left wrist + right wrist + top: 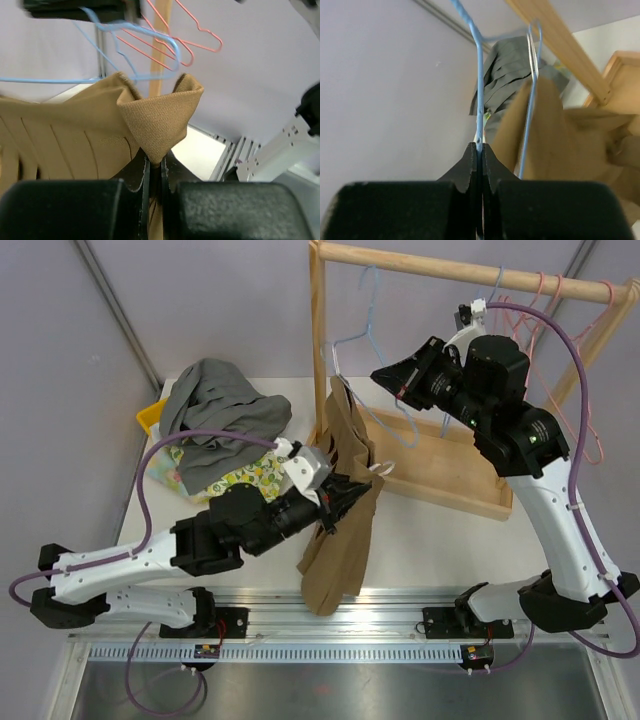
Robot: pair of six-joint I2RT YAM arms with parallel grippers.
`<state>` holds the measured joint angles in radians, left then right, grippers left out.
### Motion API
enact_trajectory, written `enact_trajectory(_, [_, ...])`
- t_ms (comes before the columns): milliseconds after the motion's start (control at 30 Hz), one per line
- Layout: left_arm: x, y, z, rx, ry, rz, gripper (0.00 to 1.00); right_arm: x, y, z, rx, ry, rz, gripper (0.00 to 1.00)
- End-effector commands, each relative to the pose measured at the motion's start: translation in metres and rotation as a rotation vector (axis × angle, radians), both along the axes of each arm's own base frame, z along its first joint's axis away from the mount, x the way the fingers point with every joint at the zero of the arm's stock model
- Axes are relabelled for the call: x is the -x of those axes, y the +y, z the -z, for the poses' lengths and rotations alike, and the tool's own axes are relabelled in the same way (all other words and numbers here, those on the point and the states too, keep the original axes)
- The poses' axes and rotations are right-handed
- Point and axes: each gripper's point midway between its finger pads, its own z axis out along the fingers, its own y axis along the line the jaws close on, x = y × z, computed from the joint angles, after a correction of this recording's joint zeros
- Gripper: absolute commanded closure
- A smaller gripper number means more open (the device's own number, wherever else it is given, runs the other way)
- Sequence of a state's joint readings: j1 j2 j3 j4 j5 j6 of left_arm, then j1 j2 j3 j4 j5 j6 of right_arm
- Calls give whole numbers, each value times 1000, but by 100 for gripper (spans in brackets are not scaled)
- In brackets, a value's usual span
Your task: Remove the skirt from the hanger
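Skirt (345, 540) pinched in left hand (352, 495) | right hand (378, 373) clamps blue hanger (479, 90) | white table (440, 540), walls (200, 300) seemingly lilac

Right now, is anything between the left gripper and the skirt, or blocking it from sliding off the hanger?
Nothing between them: the left gripper is shut on a fold of the skirt. The right gripper pinches the blue hanger, whose wire runs along the skirt's top edge. The rack's wooden post stands close beside.

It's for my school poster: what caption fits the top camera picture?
Left gripper pinches the tan skirt while right gripper holds the blue hanger.
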<state>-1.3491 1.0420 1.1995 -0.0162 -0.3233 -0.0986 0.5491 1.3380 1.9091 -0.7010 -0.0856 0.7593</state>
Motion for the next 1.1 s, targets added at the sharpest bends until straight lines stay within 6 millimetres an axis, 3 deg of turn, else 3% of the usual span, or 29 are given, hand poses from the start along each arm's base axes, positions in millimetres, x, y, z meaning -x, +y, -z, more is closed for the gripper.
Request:
enact_trajectory(0, [42, -21, -24, 37, -65, 170, 100, -41, -34, -42, 16, -185, 227, 100])
enact_trajectory(267, [55, -46, -4, -10, -61, 226, 100, -39, -46, -60, 8, -226, 283, 100])
enact_trajectory(367, [38, -44, 20, -79, -47, 129, 100, -30, -49, -63, 10, -222, 269, 100])
enact_trajectory(467, [-7, -21, 39, -128, -34, -133, 100, -2, -59, -75, -12, -233, 243, 100])
enact_trajectory(533, [-35, -5, 46, -141, -6, -244, 100, 16, -62, -71, -12, -209, 210, 100])
enact_trajectory(567, [-66, 11, 53, -164, 20, -320, 100, 24, -65, -70, -10, -203, 202, 100])
enact_trajectory(600, [-76, 19, 57, -183, 41, -318, 100, 43, -74, -77, -29, -217, 195, 100])
enact_trajectory(633, [-88, 29, 57, -171, 67, -345, 100, 52, -76, -71, -19, -201, 182, 100])
enact_trajectory(667, [-112, 50, 55, -167, 77, -420, 100, 71, -89, -78, -39, -222, 190, 100])
enact_trajectory(767, [-145, 102, 38, -181, 64, -585, 100, 103, -115, -76, -45, -234, 229, 100])
enact_trajectory(833, [-169, 143, 20, -198, 64, -712, 100, 115, -129, -73, -36, -232, 265, 100])
enact_trajectory(900, [-183, 168, 15, -225, 78, -766, 100, 126, -140, -74, -33, -240, 285, 100])
enact_trajectory(933, [-195, 193, -5, -192, 73, -834, 100, 128, -142, -75, -30, -241, 287, 100])
enact_trajectory(1033, [-209, 222, -25, -185, 69, -899, 100, 136, -145, -80, -33, -247, 279, 100])
enact_trajectory(1067, [-221, 240, -41, -174, 57, -958, 100, 136, -144, -81, -32, -246, 276, 100])
